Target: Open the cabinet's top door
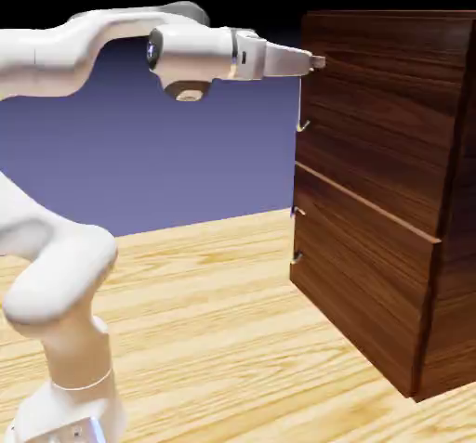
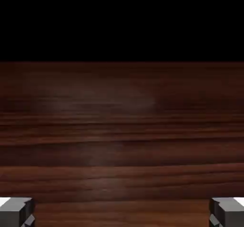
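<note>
against the cabinet point(image 1: 390, 181), near the upper edge of the top door point(image 1: 372, 116), the end effector point(image 1: 317, 61) stands wide open and empty. its handle point(image 1: 301, 127) hangs lower; closing now would likely catch only wood, or ram the panel.

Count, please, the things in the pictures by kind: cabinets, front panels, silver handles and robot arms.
Cabinet: 1
Front panels: 2, the top door and the lower panel
Silver handles: 2, upper, lower
Robot arm: 1
Total: 6
</note>
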### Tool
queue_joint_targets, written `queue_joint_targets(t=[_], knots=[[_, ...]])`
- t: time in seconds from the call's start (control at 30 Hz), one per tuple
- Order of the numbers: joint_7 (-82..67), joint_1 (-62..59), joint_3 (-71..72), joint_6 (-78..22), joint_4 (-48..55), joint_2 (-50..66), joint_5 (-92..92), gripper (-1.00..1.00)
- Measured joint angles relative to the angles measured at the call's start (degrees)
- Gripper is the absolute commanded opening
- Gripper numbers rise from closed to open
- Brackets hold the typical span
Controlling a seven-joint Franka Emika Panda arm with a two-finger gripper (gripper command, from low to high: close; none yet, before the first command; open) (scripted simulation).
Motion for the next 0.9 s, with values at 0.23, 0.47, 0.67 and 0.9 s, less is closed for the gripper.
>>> queue_joint_targets(t=[0.23, 0.47, 0.67, 0.9], knots=[[-11.6, -6.4, 7.7, 1.2, 5.3, -2.6, 17.4, 0.0], [-23.1, -12.8, 15.4, 2.5, 10.6, -5.1, 34.9, 0.0], [-33.1, -18.4, 21.9, 3.5, 15.1, -7.3, 49.8, 0.0], [-44.6, -24.8, 29.6, 4.7, 20.4, -9.9, 67.3, 0.0]])
